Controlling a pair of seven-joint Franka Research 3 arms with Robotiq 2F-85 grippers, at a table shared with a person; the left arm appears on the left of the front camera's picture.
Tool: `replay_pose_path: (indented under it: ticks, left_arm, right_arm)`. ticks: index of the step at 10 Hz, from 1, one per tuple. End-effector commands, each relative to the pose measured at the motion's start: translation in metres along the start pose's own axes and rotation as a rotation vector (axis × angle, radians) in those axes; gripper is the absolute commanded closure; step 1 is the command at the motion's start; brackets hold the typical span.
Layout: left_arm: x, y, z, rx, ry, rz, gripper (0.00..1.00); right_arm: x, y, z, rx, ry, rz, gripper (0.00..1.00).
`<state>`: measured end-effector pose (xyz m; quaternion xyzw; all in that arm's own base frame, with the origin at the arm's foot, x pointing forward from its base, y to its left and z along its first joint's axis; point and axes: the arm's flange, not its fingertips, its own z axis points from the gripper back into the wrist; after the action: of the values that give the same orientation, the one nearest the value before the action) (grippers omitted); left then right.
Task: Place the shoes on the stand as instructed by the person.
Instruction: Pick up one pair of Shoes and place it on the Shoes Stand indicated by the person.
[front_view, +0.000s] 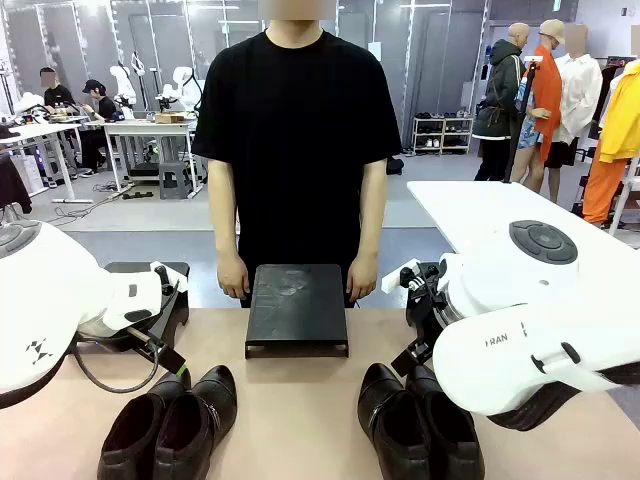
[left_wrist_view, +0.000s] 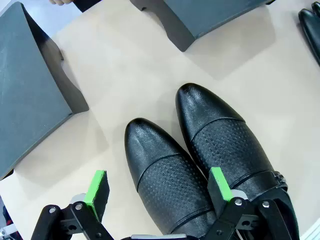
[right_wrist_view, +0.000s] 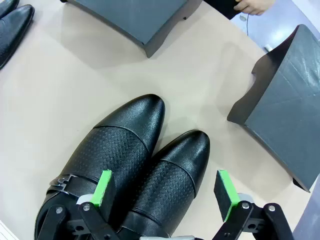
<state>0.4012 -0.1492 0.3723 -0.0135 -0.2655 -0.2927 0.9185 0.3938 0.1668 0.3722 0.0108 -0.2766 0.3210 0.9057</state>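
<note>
Nearest the lens in the front view, the white housings of the left arm (front_view: 50, 320) and the right arm (front_view: 530, 340) crowd both lower corners. Between them, at the near edge of the tabletop (front_view: 300, 400), sit two pairs of glossy black dress shoes, toes toward the far side: the left pair (front_view: 170, 425) and the right pair (front_view: 420, 425). The shoes of each pair lie side by side. A bare lane runs between the pairs up to the centre stand (front_view: 297, 310).

The centre stand is low, black and flat-topped, its top bare, and it sits at the far edge. The person (front_view: 297, 130) stands just behind it in a black T-shirt. The person's hands (front_view: 233, 277) hang by its two far corners.

Left wrist view: the left end effector (left_wrist_view: 159, 189) hangs over the left pair with its fingers spread wide, clamping nothing. One green pad is over bare tabletop beside the shoes; the other is in front of a shoe's upper, contact not clear. This view gives detail the front view lacks: smooth toe caps, perforated uppers, and a strap with a metal buckle on one shoe. Ahead of the toes is open tabletop, then the left stand (left_wrist_view: 30, 85) and the centre stand, with a gap between them.

Right wrist view: the right end effector (right_wrist_view: 164, 190) is likewise spread wide above the right pair, gripping nothing. One pad is in front of the buckled shoe and the other over bare tabletop. There is clear surface ahead of the toes. This view adds the right stand (right_wrist_view: 285, 115), well apart from the shoes, on the side where the arm housing sits in the front view.
</note>
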Motion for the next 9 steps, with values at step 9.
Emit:
replay_pose_path:
  ticks: [9]
  left_arm:
    - [0.021, -0.001, 0.02, -0.052, -0.048, -0.039, 0.0]
  right_arm:
    - [0.02, -0.011, 0.03, 0.062, -0.049, -0.021, 0.0]
